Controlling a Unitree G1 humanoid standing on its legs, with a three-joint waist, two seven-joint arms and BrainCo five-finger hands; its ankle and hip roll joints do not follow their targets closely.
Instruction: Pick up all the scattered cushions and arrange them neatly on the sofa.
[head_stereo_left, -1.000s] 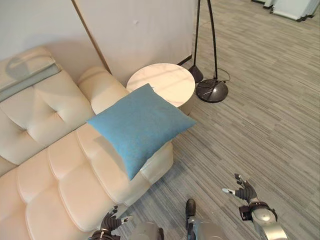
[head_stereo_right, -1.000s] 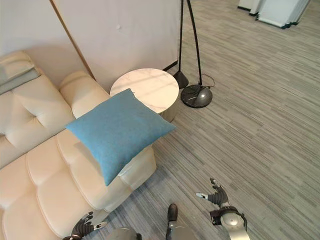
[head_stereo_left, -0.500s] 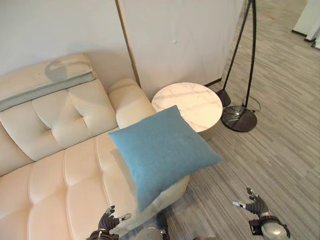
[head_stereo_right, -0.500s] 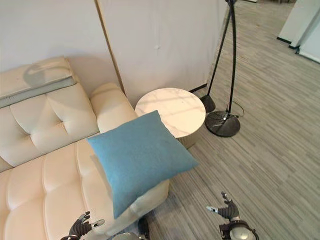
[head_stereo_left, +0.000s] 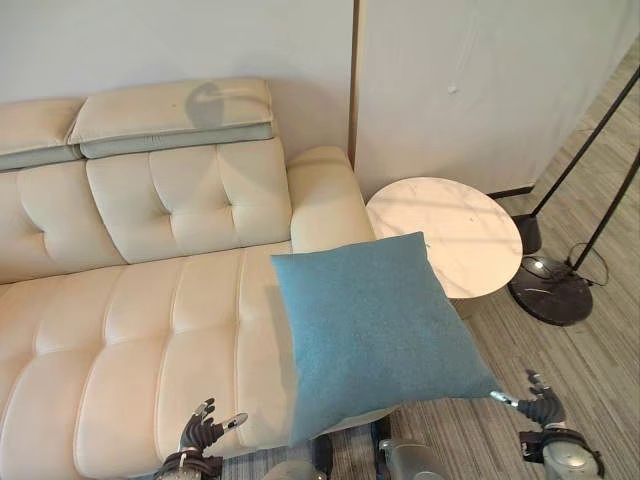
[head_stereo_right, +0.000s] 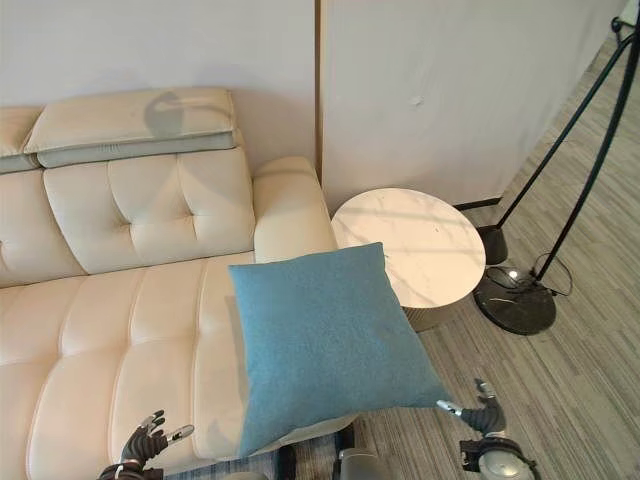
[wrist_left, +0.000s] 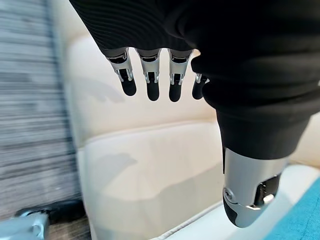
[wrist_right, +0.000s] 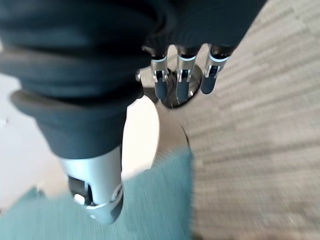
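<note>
A square blue fabric cushion is seen lying on the seat end of the cream tufted leather sofa, overhanging its front edge. The left robot hand and right robot hand are held low, fingers relaxed, holding nothing.

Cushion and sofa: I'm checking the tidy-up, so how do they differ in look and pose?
The cushion is blue, plain cloth; the sofa is cream and tufted. The cushion sits askew, one corner overhanging the sofa's front edge; the sofa stands square to the wall. Both look soft and padded.
</note>
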